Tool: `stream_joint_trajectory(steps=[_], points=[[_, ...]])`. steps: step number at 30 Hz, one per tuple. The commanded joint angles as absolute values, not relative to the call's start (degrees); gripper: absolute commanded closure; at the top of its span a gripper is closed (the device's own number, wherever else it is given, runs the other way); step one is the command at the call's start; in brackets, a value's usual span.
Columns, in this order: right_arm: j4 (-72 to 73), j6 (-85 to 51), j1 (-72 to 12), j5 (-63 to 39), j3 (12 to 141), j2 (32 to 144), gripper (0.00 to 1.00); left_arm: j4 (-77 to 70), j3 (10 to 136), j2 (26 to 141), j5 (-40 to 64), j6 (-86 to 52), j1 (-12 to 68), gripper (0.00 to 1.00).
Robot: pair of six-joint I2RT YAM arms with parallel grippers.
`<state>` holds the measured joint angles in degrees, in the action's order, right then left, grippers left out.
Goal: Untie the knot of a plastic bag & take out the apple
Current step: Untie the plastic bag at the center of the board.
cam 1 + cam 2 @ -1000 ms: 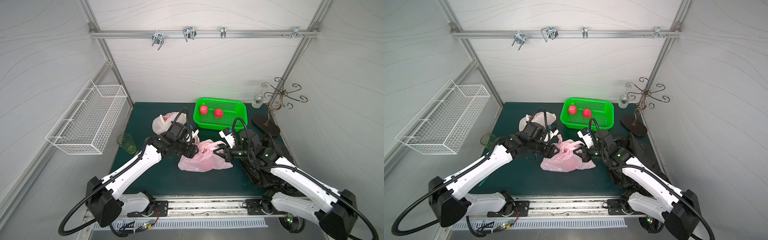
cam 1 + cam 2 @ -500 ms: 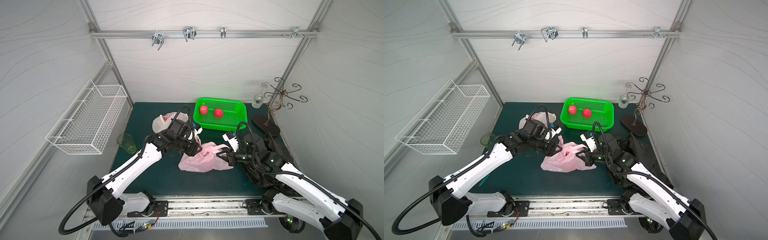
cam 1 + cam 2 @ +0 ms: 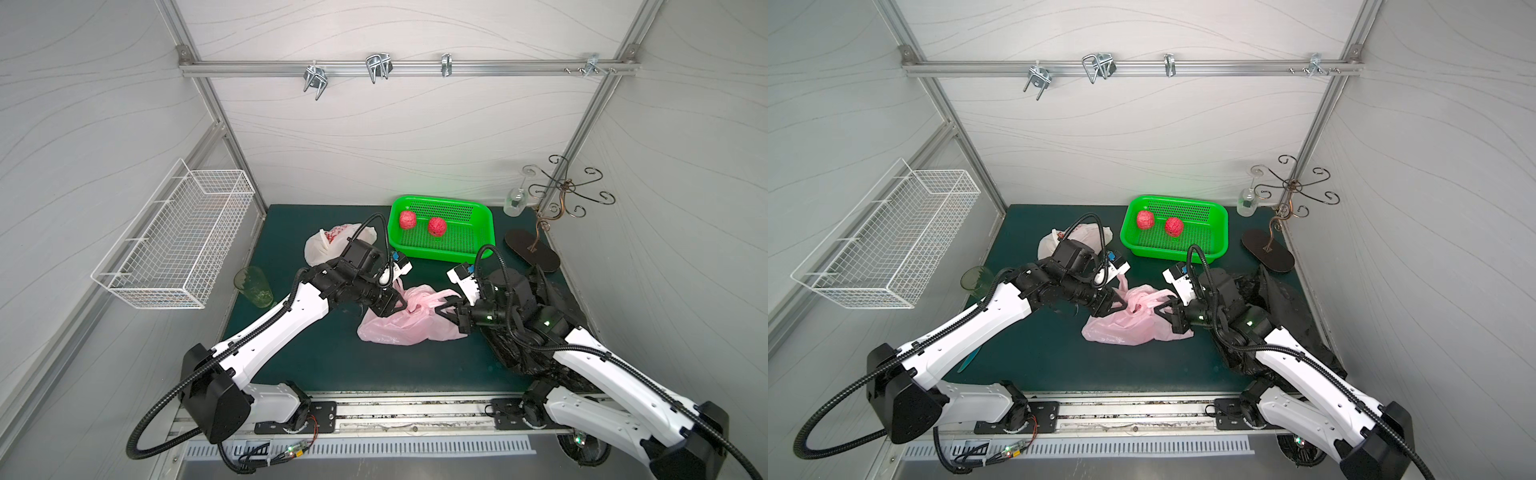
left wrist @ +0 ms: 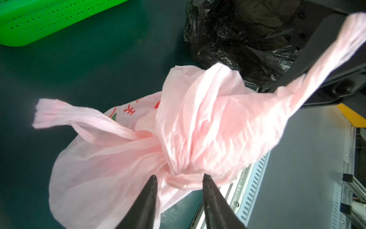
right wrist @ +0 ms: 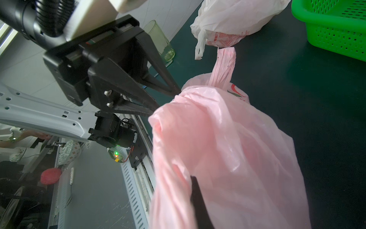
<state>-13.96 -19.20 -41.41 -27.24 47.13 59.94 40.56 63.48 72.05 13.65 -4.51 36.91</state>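
The pink bag's handle [image 4: 316, 65] is pinched by the right gripper [image 3: 1163, 309]. The spread left gripper [image 4: 179, 176] should be closed squarely on the knot [image 4: 158, 146].

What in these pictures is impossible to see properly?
- Whether an apple is inside the pink bag: its cloudy plastic hides the contents in every view.
- Right gripper tips: wrapped in pink plastic, right wrist view.
- White bag: partly behind the left arm, both top views.

My fingers [image 4: 146, 204] are black; the bag [image 4: 198, 119] pale pink (red lettering on it), the basket [image 4: 49, 17] bright green, mat [image 4: 79, 69] dark green.
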Motion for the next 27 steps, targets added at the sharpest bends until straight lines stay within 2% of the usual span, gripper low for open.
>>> stream_joint_trajectory(steps=[1,11,17,19,23,27], points=[[-15.5,-17.0,-42.0,-26.5,45.6,55.5,1.0,38.7,68.1,72.0,18.5,-3.9,36.8,0.42],[-18.6,-16.6,-41.9,-24.1,43.5,51.5,1.0,40.8,68.4,75.4,29.9,7.1,36.8,0.55],[-20.8,-15.1,-41.9,-23.6,44.9,51.4,1.0,41.4,66.3,73.9,28.9,10.5,36.7,0.64],[-21.3,-14.9,-41.9,-23.8,45.0,51.2,1.0,41.3,65.7,73.7,26.8,11.5,36.7,0.61],[-21.9,-14.9,-41.9,-24.6,44.9,50.6,1.0,40.6,65.6,74.5,22.8,12.6,36.7,0.44],[-22.4,-14.9,-41.9,-24.9,44.6,49.9,1.0,41.0,66.1,75.5,19.3,12.7,36.8,0.41]])
